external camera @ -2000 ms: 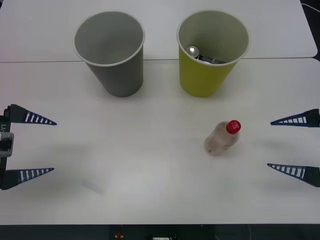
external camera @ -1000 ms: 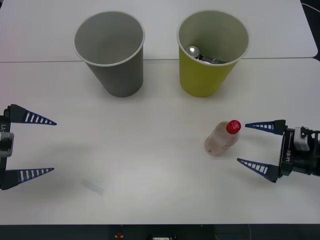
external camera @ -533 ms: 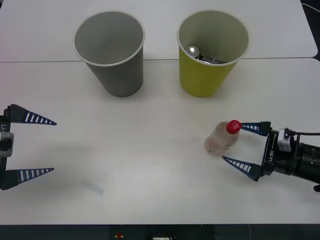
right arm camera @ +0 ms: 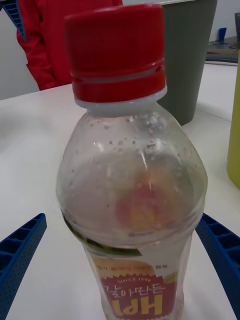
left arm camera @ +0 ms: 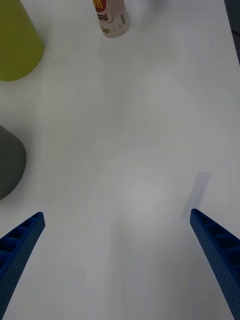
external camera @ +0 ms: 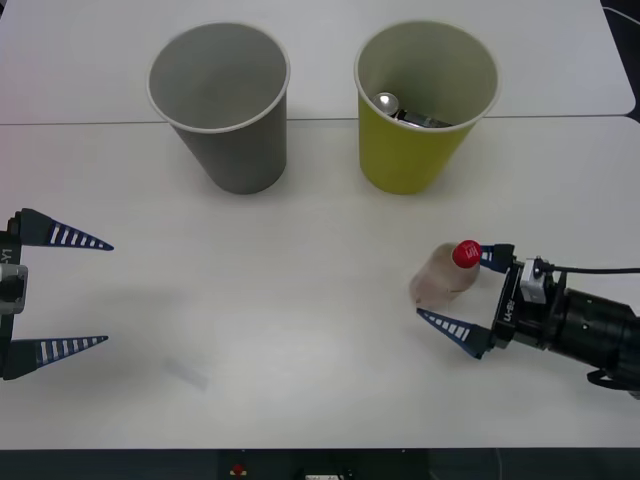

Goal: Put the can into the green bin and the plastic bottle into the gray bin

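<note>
1. Front view: the small clear plastic bottle with a red cap (external camera: 445,276) stands upright on the white surface (external camera: 300,300), near the yellow-green cup-shaped bin (external camera: 424,105), which already holds the metal can (external camera: 388,102). The right end effector (external camera: 467,291) is spread, its fingers flanking the bottle; the gray cup-shaped bin (external camera: 222,105) lies well beyond the bottle, with open room between. The left end effector (external camera: 88,292) waits spread, well apart from the bottle.

2. Right wrist view: the bottle sits between the blue fingers (right arm camera: 21,255), not clamped.

3. Left wrist view: the bottle is far off.
</note>
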{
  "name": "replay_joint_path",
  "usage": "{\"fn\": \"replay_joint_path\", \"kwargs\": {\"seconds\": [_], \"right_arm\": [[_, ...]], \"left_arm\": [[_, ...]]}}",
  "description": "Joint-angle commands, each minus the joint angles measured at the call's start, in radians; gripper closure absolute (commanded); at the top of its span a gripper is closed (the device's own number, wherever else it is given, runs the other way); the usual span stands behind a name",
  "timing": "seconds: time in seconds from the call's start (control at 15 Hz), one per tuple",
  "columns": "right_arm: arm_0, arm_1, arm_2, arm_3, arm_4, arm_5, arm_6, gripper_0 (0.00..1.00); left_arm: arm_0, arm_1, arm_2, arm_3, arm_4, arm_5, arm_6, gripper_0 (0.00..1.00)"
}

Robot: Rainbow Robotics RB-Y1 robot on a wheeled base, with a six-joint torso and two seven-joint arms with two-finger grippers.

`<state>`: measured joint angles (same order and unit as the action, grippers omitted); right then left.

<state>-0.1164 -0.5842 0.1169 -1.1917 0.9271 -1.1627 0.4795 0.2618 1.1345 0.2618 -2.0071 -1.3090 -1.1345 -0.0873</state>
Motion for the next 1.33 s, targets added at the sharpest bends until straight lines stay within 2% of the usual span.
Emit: {"fn": "replay_joint_path", "kwargs": {"seconds": [0.07,0.13,0.2,1.0,1.13,1.33], "right_arm": [[-0.002,0.015,0.0,0.0,0.003,0.008,0.008,0.0],[-0.003,0.015,0.0,0.0,0.003,0.008,0.011,0.58],[-0.003,0.017,0.001,0.0,0.003,0.008,0.011,1.0],[-0.005,-0.005,0.0,-0.009,-0.001,-0.034,-0.01,1.0],[-0.003,-0.031,0.0,-0.048,-0.001,-0.035,-0.029,1.0],[0.001,-0.069,0.0,-0.114,-0.001,-0.054,-0.133,1.0]], "left_arm": [[0.0,0.0,0.0,0.0,0.0,0.0,0.0,0.0],[0.0,0.0,0.0,0.0,0.0,0.0,0.0,0.0],[0.0,0.0,0.0,0.0,0.0,0.0,0.0,0.0],[0.0,0.0,0.0,0.0,0.0,0.0,0.0,0.0],[0.0,0.0,0.0,0.0,0.0,0.0,0.0,0.0],[0.0,0.0,0.0,0.0,0.0,0.0,0.0,0.0]]}}
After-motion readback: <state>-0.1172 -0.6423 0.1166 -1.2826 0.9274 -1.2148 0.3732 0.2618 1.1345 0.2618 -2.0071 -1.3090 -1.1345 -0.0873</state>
